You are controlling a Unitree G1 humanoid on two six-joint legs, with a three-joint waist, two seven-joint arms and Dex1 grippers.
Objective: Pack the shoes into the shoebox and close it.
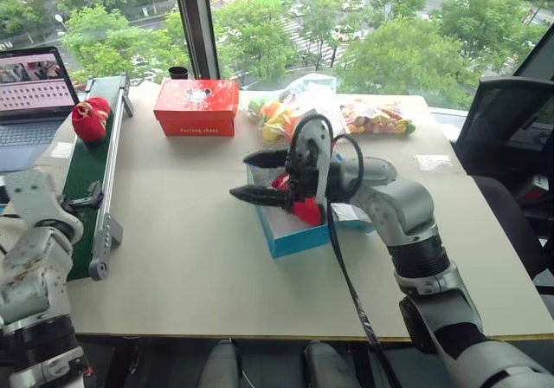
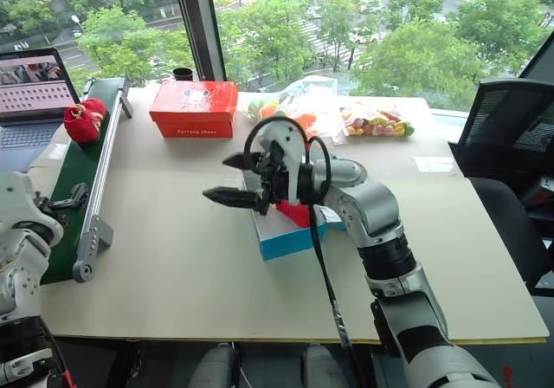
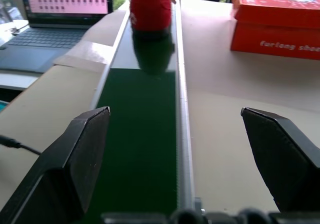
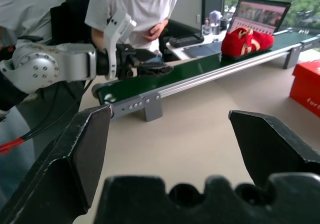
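Left eye view hides a good chunk of the shoebox [image 1: 290, 232]: the right arm crosses in front of it, so you only catch the near blue wall and a bit of the red shoe [image 1: 305, 210] sitting inside. Can't tell how that shoe lies in there, and the lid is mostly covered too.

The other shoe [image 1: 90, 118] sits on the far end of the green conveyor belt [image 1: 82, 180] along the left edge of the table [image 1: 190, 258], close to a laptop [image 1: 30, 93]. The red box [image 1: 197, 106] stands far, just right of the belt, and bags of toys [image 1: 372, 118] lie at the far edge behind the shoebox.

Lots of bare tabletop between belt and shoebox, and all along the near edge.

Right gripper [image 1: 260, 178] hangs just above the shoebox's left end, pointing left, fingers spread wide with nothing between them. Left gripper [image 3: 180, 149] is over the near end of the belt, jaws wide apart and empty, lined up along the belt with the shoe well ahead of it. In the right wrist view a person in a white shirt [image 4: 132, 9] sits beyond the belt.
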